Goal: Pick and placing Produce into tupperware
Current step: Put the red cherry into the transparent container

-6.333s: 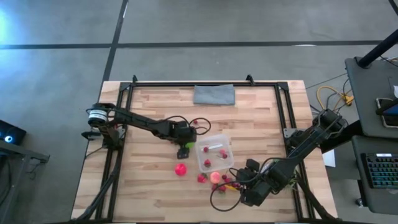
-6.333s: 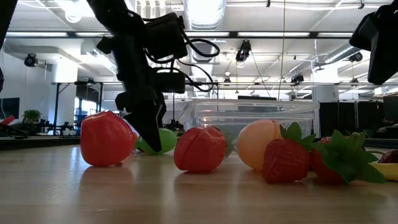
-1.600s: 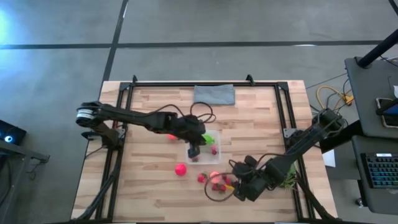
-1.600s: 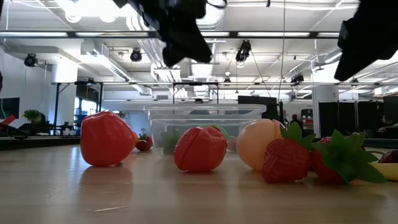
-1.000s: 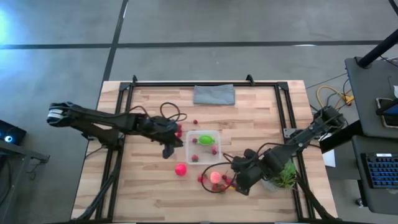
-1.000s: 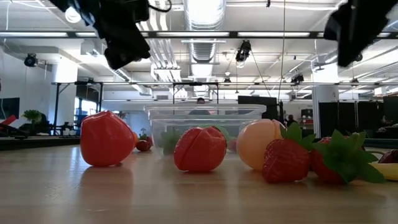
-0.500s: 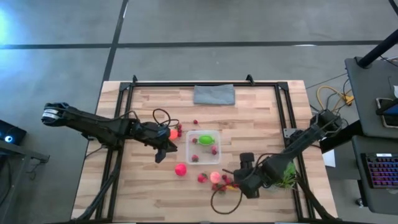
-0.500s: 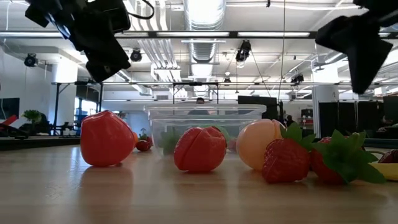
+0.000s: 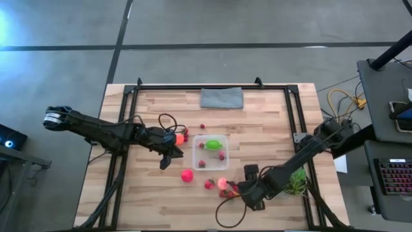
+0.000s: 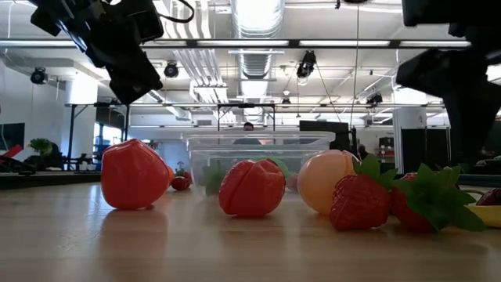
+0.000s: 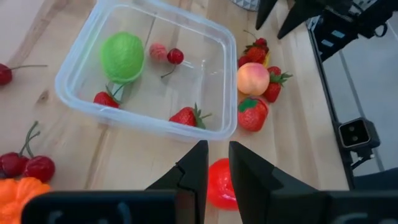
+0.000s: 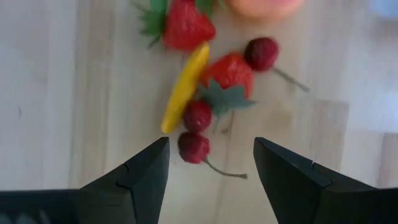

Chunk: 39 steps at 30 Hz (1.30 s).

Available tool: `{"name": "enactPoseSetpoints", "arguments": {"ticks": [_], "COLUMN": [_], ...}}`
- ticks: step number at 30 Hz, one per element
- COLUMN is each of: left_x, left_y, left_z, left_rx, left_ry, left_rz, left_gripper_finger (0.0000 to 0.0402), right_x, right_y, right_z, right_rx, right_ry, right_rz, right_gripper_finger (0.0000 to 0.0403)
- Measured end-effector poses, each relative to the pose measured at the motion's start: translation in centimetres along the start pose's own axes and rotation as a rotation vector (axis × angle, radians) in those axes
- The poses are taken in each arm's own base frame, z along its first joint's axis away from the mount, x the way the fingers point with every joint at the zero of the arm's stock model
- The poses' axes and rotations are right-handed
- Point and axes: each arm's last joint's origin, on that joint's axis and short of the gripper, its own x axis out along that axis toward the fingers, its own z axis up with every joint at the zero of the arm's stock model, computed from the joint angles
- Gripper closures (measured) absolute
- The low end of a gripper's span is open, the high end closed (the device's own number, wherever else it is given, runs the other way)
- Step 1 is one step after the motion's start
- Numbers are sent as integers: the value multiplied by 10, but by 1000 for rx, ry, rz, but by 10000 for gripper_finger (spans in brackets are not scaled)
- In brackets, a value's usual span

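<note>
The clear tupperware stands mid-table and holds a green ball, strawberries, a cherry and a pink berry. On the wood near it lie a pink-red ball, a peach ball, strawberries, a yellow piece and dark-red berries. My left gripper hangs shut to the left of the box, holding nothing. My right gripper points down, open, just above the berries; its fingers stand on either side of them without touching.
A grey folded cloth lies at the far edge. A small potted plant stands by the right arm. An orange fruit and cherries lie left of the box. Black frame rails run along the table's sides.
My left gripper has drawn back from the box toward the table's left edge and up, closing, then kept still. My right gripper has sunk toward the berries near the front edge and rolled about its own line, staying open. The green ball has moved into the box.
</note>
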Motion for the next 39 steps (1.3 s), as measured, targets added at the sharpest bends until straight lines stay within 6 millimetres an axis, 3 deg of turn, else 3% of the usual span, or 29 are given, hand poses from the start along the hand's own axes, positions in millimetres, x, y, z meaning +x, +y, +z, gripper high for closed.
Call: {"name": "enactPoseSetpoints", "arguments": {"ticks": [8, 31, 39], "left_x": [1, 1, 1], "left_y": [0, 0, 0], "left_z": [-1, -1, -1], "left_rx": [-1, -2, -2], "left_ry": [4, 3, 2], "left_rz": [2, 1, 2], "left_gripper_finger": [353, 353, 353], "right_x": [22, 33, 32], "right_y": [5, 5, 5], "right_z": [-4, -4, -4], "right_rx": [24, 70, 121], "right_ry": [98, 110, 112], "right_rz": [40, 11, 7], "right_gripper_finger": [177, 179, 239]}}
